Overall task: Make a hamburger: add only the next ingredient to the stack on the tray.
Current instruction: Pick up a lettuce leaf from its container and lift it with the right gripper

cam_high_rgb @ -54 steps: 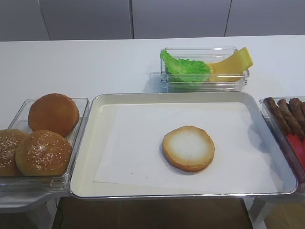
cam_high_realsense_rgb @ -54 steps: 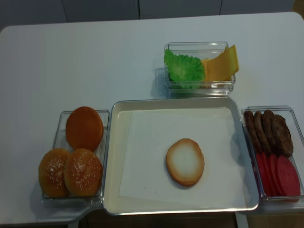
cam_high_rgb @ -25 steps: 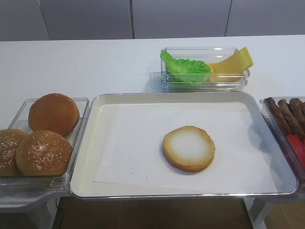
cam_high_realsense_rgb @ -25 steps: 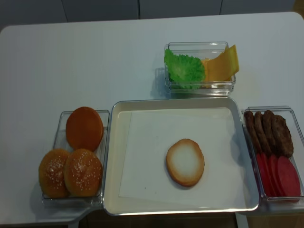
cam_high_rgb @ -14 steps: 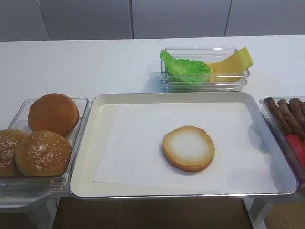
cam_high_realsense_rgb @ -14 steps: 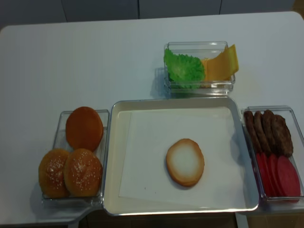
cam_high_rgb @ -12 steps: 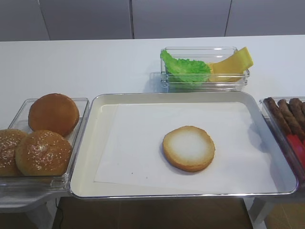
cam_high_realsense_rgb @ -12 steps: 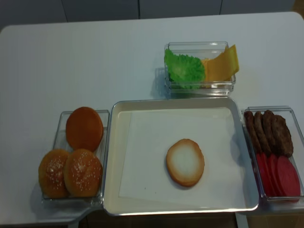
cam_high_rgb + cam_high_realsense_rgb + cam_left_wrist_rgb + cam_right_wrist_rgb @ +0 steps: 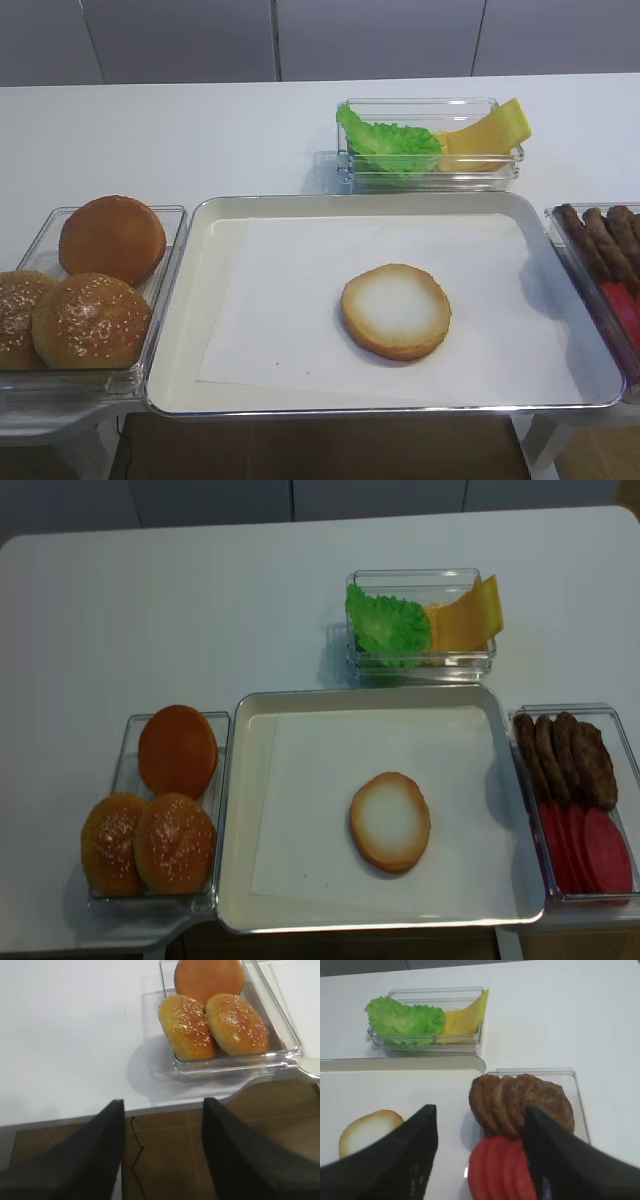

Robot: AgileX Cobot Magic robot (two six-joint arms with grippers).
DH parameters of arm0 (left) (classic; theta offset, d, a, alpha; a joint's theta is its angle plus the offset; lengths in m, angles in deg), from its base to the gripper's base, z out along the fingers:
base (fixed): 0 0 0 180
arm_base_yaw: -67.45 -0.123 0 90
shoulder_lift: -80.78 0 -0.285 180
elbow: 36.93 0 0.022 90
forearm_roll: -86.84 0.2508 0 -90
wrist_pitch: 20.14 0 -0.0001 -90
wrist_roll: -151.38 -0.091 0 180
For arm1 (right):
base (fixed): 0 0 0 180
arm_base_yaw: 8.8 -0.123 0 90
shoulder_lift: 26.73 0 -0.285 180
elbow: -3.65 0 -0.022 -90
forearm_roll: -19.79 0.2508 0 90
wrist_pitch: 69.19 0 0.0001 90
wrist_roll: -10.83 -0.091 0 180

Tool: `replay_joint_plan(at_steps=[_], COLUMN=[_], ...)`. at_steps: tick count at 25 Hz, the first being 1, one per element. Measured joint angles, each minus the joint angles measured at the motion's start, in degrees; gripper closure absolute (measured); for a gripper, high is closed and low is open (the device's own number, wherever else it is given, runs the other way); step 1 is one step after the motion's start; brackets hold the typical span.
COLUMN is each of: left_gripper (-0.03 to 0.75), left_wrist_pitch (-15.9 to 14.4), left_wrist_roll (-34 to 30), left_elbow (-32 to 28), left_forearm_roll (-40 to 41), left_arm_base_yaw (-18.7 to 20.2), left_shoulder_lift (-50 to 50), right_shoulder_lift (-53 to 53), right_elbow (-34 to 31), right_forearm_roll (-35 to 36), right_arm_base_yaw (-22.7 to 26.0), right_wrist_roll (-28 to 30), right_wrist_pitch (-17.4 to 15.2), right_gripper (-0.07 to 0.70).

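The stack point(image 9: 395, 311) is a flat bun bottom with a pale cut face, lying right of centre on the paper-lined silver tray point(image 9: 370, 203). The green lettuce leaf point(image 9: 390, 147) lies in a clear bin behind the tray, beside the cheese. In the right wrist view my right gripper point(image 9: 479, 1110) stands open and empty short of the patties, with the lettuce point(image 9: 405, 1020) far ahead on the left and the bun bottom point(image 9: 367, 1130) at lower left. My left gripper point(image 9: 162, 1102) is open and empty over the table's front edge. Neither gripper shows in the exterior views.
A yellow cheese slice point(image 9: 490, 135) shares the lettuce bin. Three domed buns point(image 9: 95, 290) fill a clear bin left of the tray. Brown patties point(image 9: 565, 760) and red tomato slices point(image 9: 585, 850) sit in a clear bin to the tray's right.
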Motion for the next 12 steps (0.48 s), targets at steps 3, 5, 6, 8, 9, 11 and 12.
replay_joint_plan(at_steps=[3,5,6,8,9,11,12], left_gripper=[0.344,0.344,0.344,0.344,0.344,0.344,0.344], left_wrist_pitch=[0.00,0.00,0.00,0.00,0.00,0.00,0.00], left_wrist_roll=[0.00,0.00,0.00,0.00,0.00,0.00,0.00], left_elbow=[0.00,0.00,0.00,0.00,0.00,0.00,0.00], left_forearm_roll=[0.00,0.00,0.00,0.00,0.00,0.00,0.00], left_arm_base_yaw=[0.00,0.00,0.00,0.00,0.00,0.00,0.00], left_shoulder_lift=[0.00,0.00,0.00,0.00,0.00,0.00,0.00], right_shoulder_lift=[5.93,10.26,12.65,16.87,19.12,23.30,25.68], right_elbow=[2.19,4.19,5.06,7.20,8.10,10.47,11.86], right_forearm_roll=[4.15,6.78,7.88,9.72,10.85,13.07,14.41], right_arm_base_yaw=[0.00,0.00,0.00,0.00,0.00,0.00,0.00], right_wrist_roll=[3.03,5.02,5.84,7.98,9.22,11.59,12.87], right_wrist_pitch=[2.47,3.18,3.64,4.86,5.74,7.14,7.56], right_gripper=[0.221,0.230,0.237,0.244,0.245,0.245,0.245])
